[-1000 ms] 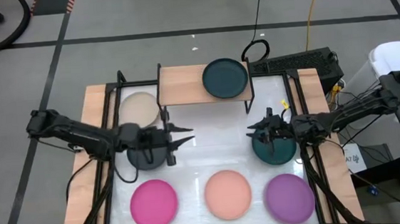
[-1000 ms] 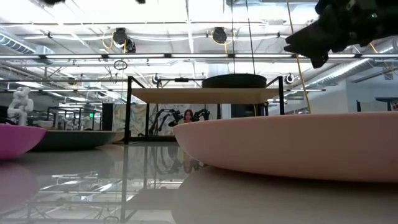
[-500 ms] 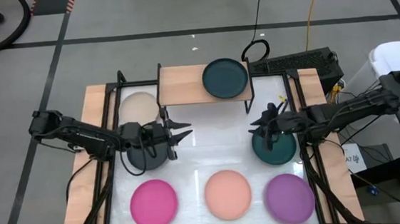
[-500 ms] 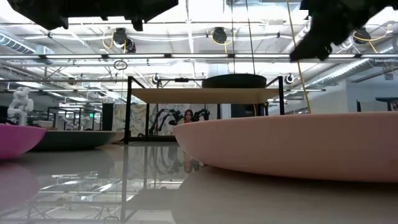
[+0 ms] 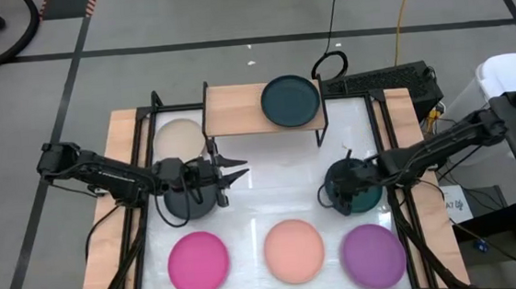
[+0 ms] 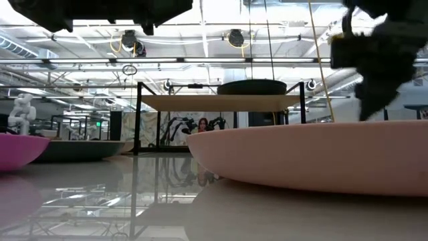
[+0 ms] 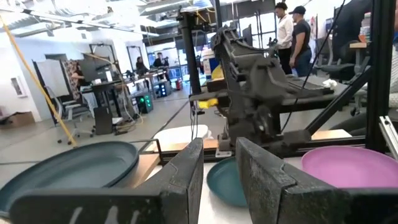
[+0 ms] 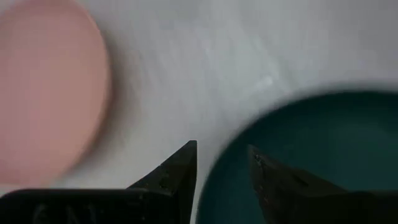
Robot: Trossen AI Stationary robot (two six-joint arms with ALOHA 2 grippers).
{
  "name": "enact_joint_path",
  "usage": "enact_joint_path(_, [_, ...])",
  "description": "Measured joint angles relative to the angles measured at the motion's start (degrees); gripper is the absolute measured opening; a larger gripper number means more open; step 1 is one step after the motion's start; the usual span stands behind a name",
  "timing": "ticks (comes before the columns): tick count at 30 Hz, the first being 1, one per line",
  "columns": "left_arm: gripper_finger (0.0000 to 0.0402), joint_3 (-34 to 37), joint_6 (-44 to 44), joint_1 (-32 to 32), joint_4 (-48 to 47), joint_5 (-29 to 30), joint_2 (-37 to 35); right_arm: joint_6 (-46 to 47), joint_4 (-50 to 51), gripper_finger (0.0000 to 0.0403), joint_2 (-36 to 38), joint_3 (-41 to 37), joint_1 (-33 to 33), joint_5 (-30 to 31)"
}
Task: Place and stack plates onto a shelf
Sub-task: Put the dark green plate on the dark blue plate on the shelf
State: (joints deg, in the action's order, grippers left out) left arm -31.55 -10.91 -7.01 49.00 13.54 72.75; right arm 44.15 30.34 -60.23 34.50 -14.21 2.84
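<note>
The shelf (image 5: 237,109) stands at the table's far edge with one dark teal plate (image 5: 291,100) on its right half. On the table lie a beige plate (image 5: 176,135), a charcoal plate (image 5: 182,206), a second dark teal plate (image 5: 365,196), and magenta (image 5: 198,263), peach (image 5: 294,250) and purple (image 5: 374,253) plates. My left gripper (image 5: 240,169) hovers open and level, just right of the charcoal plate. My right gripper (image 5: 329,197) is open and points down. Its fingers (image 8: 180,165) stand over the left rim of the teal plate (image 8: 311,155) on the table.
The three near plates sit in a row along the table's near edge. Bare white tabletop (image 5: 280,184) lies between the two grippers and in front of the shelf. Black frame rails (image 5: 138,200) run along both table sides. People stand in the room beyond.
My right gripper has tipped from level to pointing down. It has dropped and moved toward the near edge, over the left rim of the table's dark teal plate. My left gripper has lowered a little and stayed open. No plate has moved.
</note>
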Motion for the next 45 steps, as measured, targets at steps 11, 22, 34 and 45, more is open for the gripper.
enact_joint_path(11, [0.0102, 0.00, 2.57, 1.38, -1.21, 0.00, 0.00, 3.39, 1.62, 0.0123, -6.72, -0.01, -2.04, -0.47])
enact_joint_path(22, [0.0102, 0.00, 2.70, 1.38, -1.32, 0.00, 0.00, 3.21, 1.65, 0.0075, -11.07, 0.00, -2.04, -1.37])
enact_joint_path(34, [0.0102, -0.02, 3.08, 1.38, -1.79, 0.00, 0.00, 2.85, 1.73, 0.0061, -10.76, 0.48, -2.02, -1.19])
enact_joint_path(45, [0.0102, -0.02, 3.34, 1.38, -1.73, 0.00, 0.00, 1.46, -1.00, 0.0041, -12.39, 0.48, -2.35, -1.13])
